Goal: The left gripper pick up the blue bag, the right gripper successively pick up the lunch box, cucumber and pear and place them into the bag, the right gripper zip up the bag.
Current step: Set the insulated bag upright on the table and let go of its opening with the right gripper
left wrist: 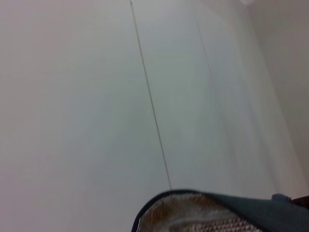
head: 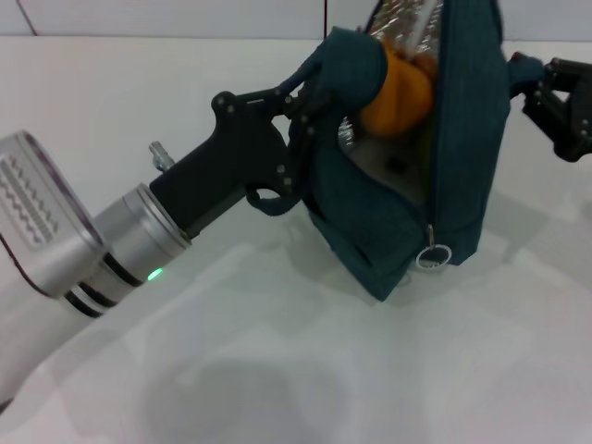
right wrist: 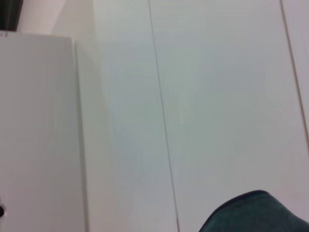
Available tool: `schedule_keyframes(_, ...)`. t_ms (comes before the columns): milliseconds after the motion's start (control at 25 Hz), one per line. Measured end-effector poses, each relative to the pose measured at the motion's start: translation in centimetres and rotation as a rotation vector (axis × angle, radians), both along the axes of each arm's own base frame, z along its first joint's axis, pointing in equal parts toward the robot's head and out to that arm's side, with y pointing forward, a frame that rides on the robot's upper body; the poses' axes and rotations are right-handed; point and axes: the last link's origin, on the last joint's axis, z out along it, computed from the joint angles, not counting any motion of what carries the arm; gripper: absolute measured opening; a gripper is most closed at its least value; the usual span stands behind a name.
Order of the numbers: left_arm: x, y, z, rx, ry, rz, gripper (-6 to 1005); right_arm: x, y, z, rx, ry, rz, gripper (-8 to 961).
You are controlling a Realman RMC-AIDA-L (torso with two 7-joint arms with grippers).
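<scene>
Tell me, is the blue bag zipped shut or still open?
Open. The dark teal-blue fabric bag gapes, showing silver lining and the plump orange pear inside; its metal ring zipper pull hangs at the bottom end.

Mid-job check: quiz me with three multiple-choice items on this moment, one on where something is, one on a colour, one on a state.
1. Where is the pear?
A. On the table beside the bag
B. Inside the blue bag
C. In the right gripper

2. What colour is the light on the left arm?
A. Red
B. Blue
C. Green

3. How is the bag's zipper?
A. Open, ring pull at the lower end
B. Fully zipped
C. Torn off

Answers:
1 B: the orange fruit shows through the bag's mouth against the silver lining.
2 C: a green dot glows on the silver arm behind the left gripper.
3 A: the opening gapes above the pull.
</scene>
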Motion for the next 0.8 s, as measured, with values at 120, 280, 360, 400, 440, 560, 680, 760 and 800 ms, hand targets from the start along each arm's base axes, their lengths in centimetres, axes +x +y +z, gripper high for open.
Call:
schedule_keyframes(120, -0.1, -0.4, -0.3, 0.028, 0.01, 0.005, 50, -0.3, 0.3, -0.7, -0.028, -0.032, 0.007, 68)
schedule_keyframes(280, -0.1, -0.4, -0.3, 0.03, 0.008, 0.01, 50, -1.1, 0.5, -1.9, -0.07, -0.068, 0.032, 68)
schedule_keyframes(360, -0.2, -0.3, -0.2, 0.033, 0.006, 0.014, 50, -1.2, 0.6, -2.2, -0.076, -0.076, 0.028, 75)
schedule_keyframes(400, -0.2, -0.2, -0.1, 0.033, 0.002, 0.018, 50, -1.2, 0.6, -2.4, -0.076, -0.078, 0.025, 83)
schedule_keyframes(440, -0.3, -0.2, -0.1, 0.027, -0.002, 0.023, 50, -1.2, 0.6, -2.6, -0.075, -0.077, 0.021, 90)
schedule_keyframes(560, -0.5, 0.1, 0.1, 0.009, -0.012, 0.041, 54, -1.3, 0.7, -3.0, -0.071, -0.077, 0.011, 112)
schedule_keyframes(680, -0.7, 0.5, 0.3, 0.013, -0.016, 0.061, 59, -1.3, 0.8, -2.9, -0.062, -0.076, 0.003, 133)
schedule_keyframes(760, -0.7, 0.9, 0.3, 0.012, -0.026, 0.088, 63, -1.2, 0.9, -2.9, -0.056, -0.08, -0.003, 148)
schedule_keyframes(800, -0.7, 1.1, 0.3, 0.01, -0.029, 0.101, 64, -1.1, 1.0, -2.9, -0.051, -0.085, -0.007, 155)
